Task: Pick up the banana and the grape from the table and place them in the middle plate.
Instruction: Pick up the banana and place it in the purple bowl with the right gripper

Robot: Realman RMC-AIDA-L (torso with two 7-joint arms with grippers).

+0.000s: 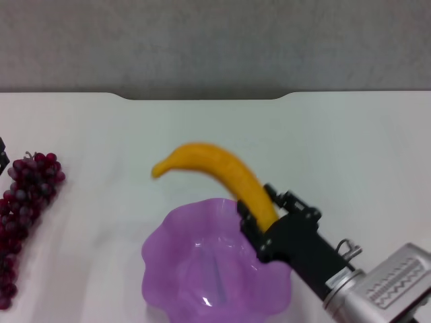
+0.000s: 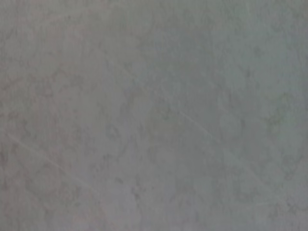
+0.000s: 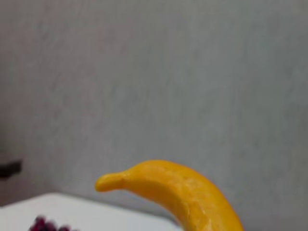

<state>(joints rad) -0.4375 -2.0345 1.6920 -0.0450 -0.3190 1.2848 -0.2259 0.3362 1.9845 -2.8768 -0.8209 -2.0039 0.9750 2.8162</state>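
In the head view, the right gripper (image 1: 261, 214) pinches the banana (image 1: 217, 170) by its lower end, above the far rim of the middle plate (image 1: 168, 269) at bottom centre. The grape (image 1: 23, 208) lies on the table (image 1: 350, 148) at the left edge. Wide free table lies behind the plate.

The left wrist view shows only a grey surface.

In the right wrist view, the banana (image 3: 178, 192) rises from the bottom edge.
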